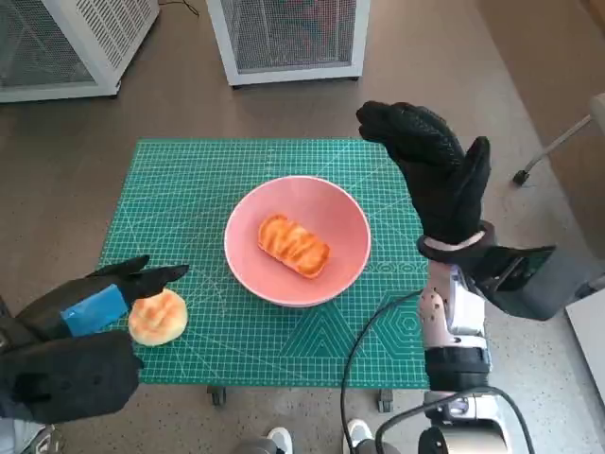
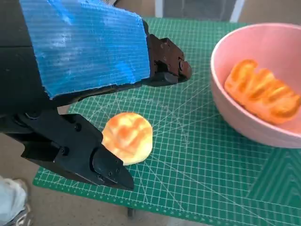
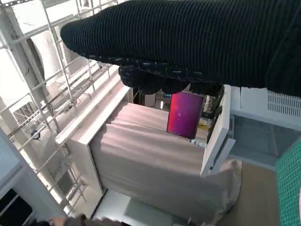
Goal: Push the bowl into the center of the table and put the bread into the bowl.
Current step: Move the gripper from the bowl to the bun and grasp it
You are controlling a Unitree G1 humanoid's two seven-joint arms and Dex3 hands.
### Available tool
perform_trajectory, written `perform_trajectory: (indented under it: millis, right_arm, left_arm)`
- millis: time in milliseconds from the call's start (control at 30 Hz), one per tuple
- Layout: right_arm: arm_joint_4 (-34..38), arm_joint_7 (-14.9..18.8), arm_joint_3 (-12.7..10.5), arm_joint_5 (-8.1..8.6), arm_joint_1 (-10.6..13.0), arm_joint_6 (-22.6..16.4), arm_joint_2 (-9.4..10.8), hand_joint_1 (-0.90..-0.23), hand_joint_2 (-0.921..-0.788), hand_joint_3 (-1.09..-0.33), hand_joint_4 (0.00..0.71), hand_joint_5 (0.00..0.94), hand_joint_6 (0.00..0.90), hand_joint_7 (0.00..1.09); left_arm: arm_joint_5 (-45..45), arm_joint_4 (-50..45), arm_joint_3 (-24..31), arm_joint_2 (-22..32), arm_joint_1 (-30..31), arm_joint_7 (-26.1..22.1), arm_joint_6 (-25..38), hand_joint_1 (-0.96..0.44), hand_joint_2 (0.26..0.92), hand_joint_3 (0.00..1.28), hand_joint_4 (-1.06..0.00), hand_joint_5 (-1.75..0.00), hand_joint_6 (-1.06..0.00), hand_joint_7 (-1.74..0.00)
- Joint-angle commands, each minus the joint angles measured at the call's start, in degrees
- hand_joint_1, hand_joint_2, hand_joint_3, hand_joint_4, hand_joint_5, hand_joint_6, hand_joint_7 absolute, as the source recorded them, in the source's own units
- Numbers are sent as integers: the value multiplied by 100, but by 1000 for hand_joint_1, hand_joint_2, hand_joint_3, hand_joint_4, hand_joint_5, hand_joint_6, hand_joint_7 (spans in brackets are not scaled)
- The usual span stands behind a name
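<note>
Pink bowl (image 1: 297, 240) sitting about mid-worktop on the green cutting mat (image 1: 189, 189), one long glazed bread (image 1: 293, 245) already lying inside. Second bread, a round bun (image 1: 158, 317), still on the mat near the front-left corner, well apart from the bowl, close to the mat's front edge. Left hand (image 1: 90, 312) hovering over the bun, fingers (image 2: 167, 63) spread to either side of it, holding nothing; contact not evident in the left wrist view. Right hand (image 1: 430, 170) raised over the mat's far-right corner, fingers apart, empty, clear of everything. Bun likely light, soft, easy to crush: take hold across its sides with gentle squeeze, not top-down pressing. Bowl looks rigid and smooth, probably slides easily on the mat if bumped, so approach from above the rim. Free mat between bun and bowl gives a straight path rightward; rim needs clearing, lift before crossing. Risk: nudging the bun off the near edge while closing. White cabinets (image 1: 284, 38) on the floor beyond the far edge, out of the way.
</note>
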Motion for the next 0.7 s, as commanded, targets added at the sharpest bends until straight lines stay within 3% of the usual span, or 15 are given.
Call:
perform_trajectory:
  millis: [33,700]
  right_arm:
    - [7,44,-21,67,96,103,-66,-690,-921,-752,210,0,272,120]
    - [-37,36,1,36,152,138,-57,-696,-921,-748,210,0,270,123]
  left_arm:
    - [222,201,-342,1,-105,165,29,10,706,3,-45,-9,-224,0]
    - [1067,1602,-1495,-326,-588,851,-213,1,726,11,-118,-13,-279,-17]
